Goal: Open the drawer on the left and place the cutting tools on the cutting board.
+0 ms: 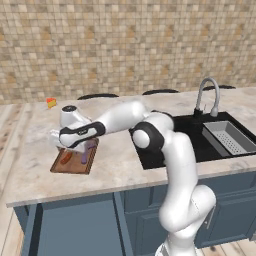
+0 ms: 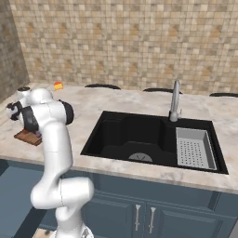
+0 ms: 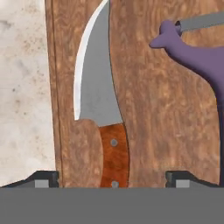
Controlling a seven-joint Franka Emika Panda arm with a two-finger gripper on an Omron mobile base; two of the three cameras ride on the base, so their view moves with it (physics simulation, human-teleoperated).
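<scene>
Even, bright rendered light with no glare; the arm [image 1: 150, 135] casts only soft shadows on the tabletop [image 1: 115, 160]. Textures look slightly coarse and pixelated.

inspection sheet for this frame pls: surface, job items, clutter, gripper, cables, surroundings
Surface: marble counter, board near its left end.
Job's things: knife and purple tool both lie flat on the board, apart. Drawer: open.
Clutter: orange wedge at the counter's back.
Gripper: gripper open, above the knife handle, holding nothing.
Cables: nothing seen.
Surroundings: black sink with grey strainer tray, faucet, tiled wall, blue cabinets.
</scene>
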